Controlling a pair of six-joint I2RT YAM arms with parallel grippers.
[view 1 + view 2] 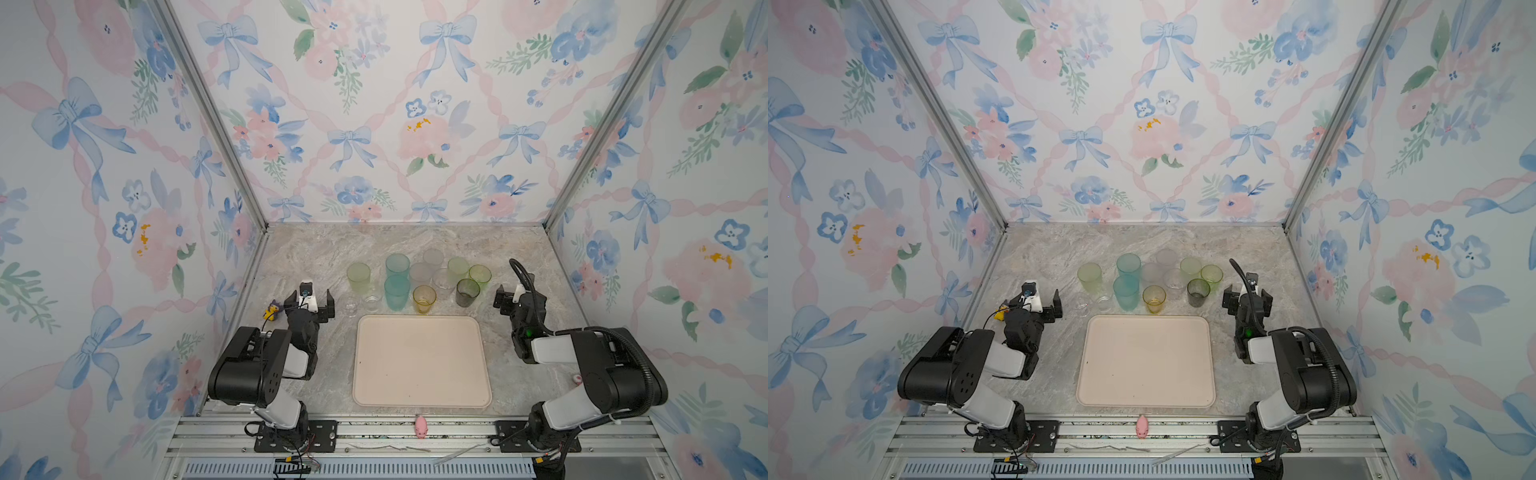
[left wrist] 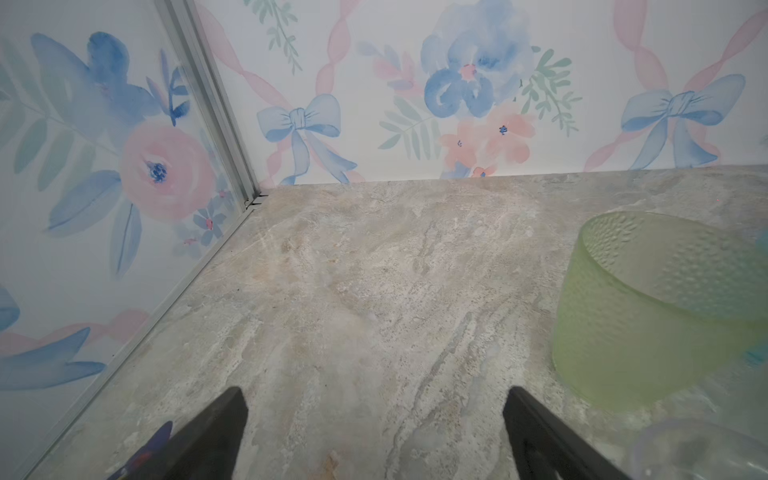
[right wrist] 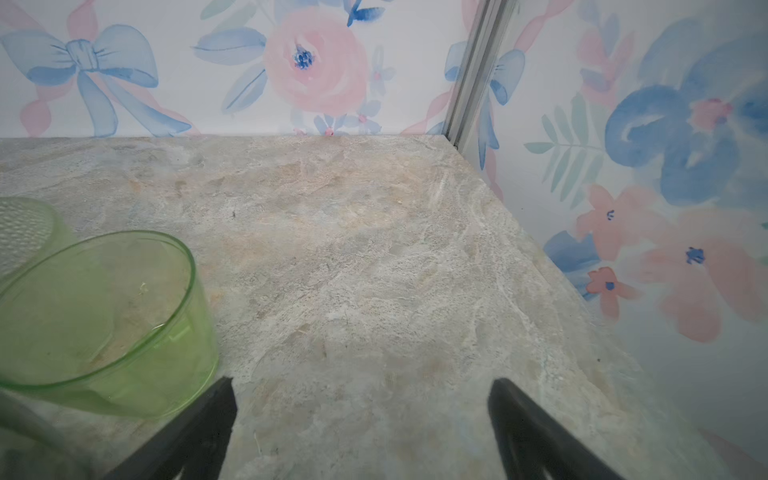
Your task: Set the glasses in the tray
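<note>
The glasses [image 1: 417, 280] stand in a tight cluster on the marble tabletop, just behind the cream tray [image 1: 422, 365], which holds nothing. Among them are two tall teal ones [image 1: 397, 291], an amber one [image 1: 424, 298] and a smoky grey one [image 1: 468, 292]. My left gripper [image 1: 311, 299] [image 1: 1036, 301] [image 2: 374, 395] is open over bare table, left of a pale green textured glass [image 2: 648, 307] [image 1: 358, 276]. My right gripper [image 1: 519, 297] [image 1: 1246, 297] [image 3: 362, 384] is open too, with a clear green glass [image 3: 99, 324] [image 1: 480, 276] just beside one finger.
A purple and yellow toy figurine [image 1: 272, 309] lies next to my left gripper. A pink pig toy [image 1: 421, 427] sits on the front rail. A small toy [image 1: 577, 379] lies by my right arm. Wallpapered walls close in the back and both sides.
</note>
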